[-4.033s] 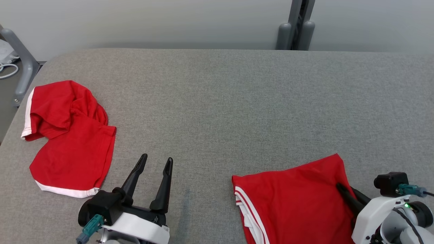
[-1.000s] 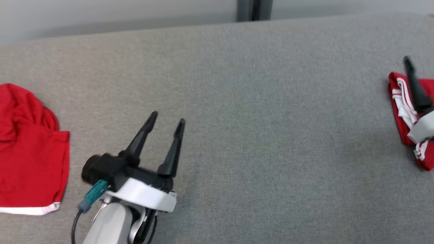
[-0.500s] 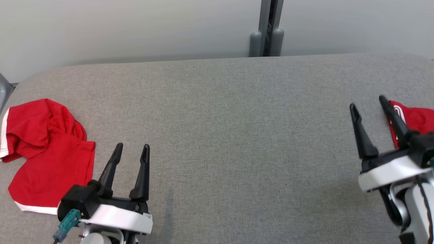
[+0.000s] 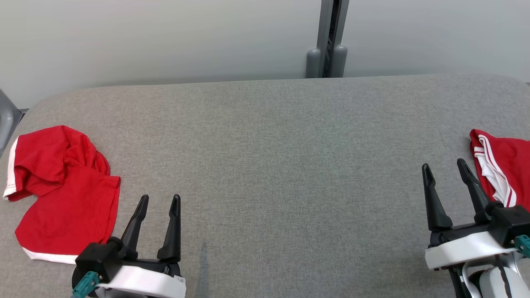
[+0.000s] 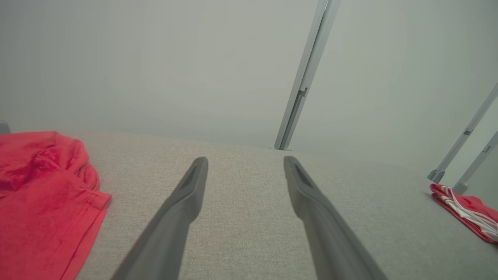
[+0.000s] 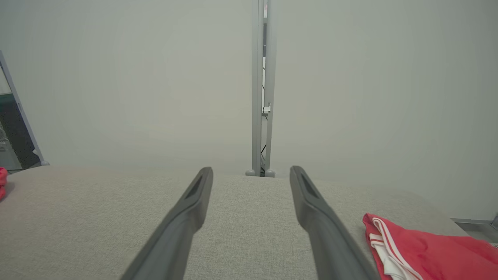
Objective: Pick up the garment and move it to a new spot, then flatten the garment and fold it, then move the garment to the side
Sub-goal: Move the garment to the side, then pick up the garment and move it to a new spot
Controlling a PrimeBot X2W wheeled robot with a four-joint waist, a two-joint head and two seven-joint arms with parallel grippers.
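The table is covered with grey cloth and carries two red garments, one at each end. The folded garment lies flat at the far right edge of the table, with its white stripes turned to the left, and part of it runs out of the head view. The right gripper is just beside it on the left, and its fingers are spread apart, released and hold nothing. They point to the far side, above the bare table, and do not touch the cloth. The crumpled garment lies at the left end, bunched on its far part and flatter on its near part, with a white hem on the near edge. The left gripper is near it on the right, not touching it. Its fingers are also spread and empty, above the bare table. Behind the table stands a pale wall with a grey post.
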